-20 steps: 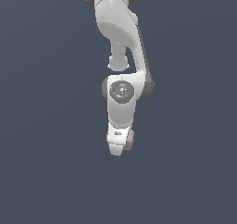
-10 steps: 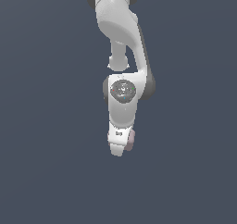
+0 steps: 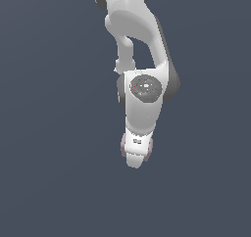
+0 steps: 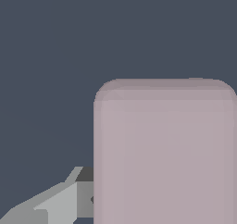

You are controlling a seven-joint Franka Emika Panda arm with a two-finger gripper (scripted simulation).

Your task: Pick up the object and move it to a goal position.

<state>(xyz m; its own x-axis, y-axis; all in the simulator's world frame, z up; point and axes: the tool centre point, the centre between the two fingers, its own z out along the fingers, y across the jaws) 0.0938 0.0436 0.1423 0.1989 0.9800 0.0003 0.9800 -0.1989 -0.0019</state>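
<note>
In the exterior view my white gripper point(image 3: 136, 155) hangs at the end of the arm, pointing down and seen from behind. The pale pinkish-grey block point(image 3: 150, 147) shows only as thin slivers on either side of the hand. The rest of it is hidden behind the gripper. In the wrist view the block point(image 4: 166, 153) fills a large part of the picture, very close to the camera. One grey finger point(image 4: 60, 204) lies against its side. The other finger is out of view. The gripper is shut on the block and holds it in the air.
Behind everything is a plain dark blue-grey background in both views. No table edge, container or other object shows. The arm's links point(image 3: 142, 45) run up out of the top of the exterior view.
The gripper with the block has shifted slightly to the exterior view's right. Pink slivers of the block now show on both sides of the hand instead of one.
</note>
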